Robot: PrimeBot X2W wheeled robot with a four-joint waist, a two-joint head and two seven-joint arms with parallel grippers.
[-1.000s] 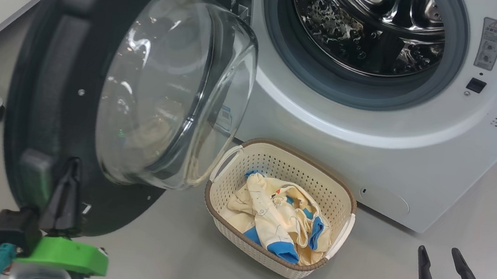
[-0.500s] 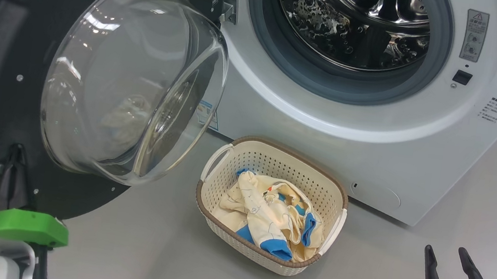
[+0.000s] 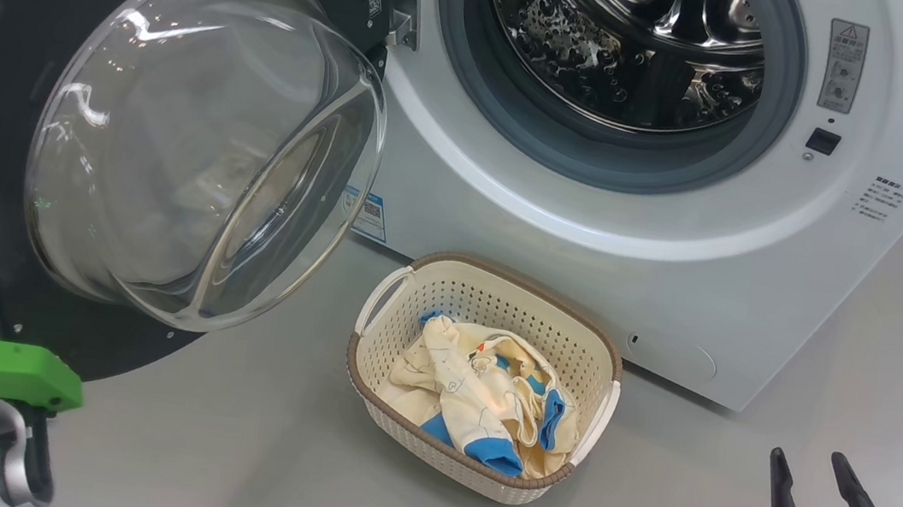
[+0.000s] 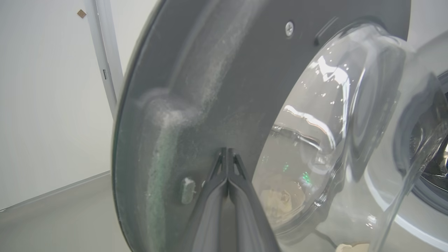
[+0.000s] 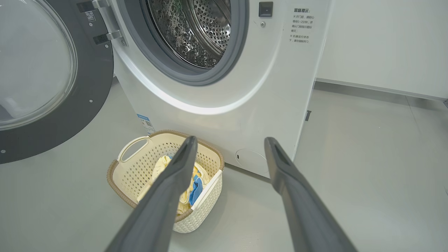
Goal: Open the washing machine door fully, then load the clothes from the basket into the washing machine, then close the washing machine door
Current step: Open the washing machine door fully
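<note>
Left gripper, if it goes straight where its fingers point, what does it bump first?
The door, on its dark inner rim. The shut left gripper seems to have its tips right at it, though whether they touch is unclear.

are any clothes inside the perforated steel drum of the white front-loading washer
No, the drum shows bare metal in the head view; the cream-yellow, blue-cuffed garments lie in the cream perforated plastic basket.
</note>
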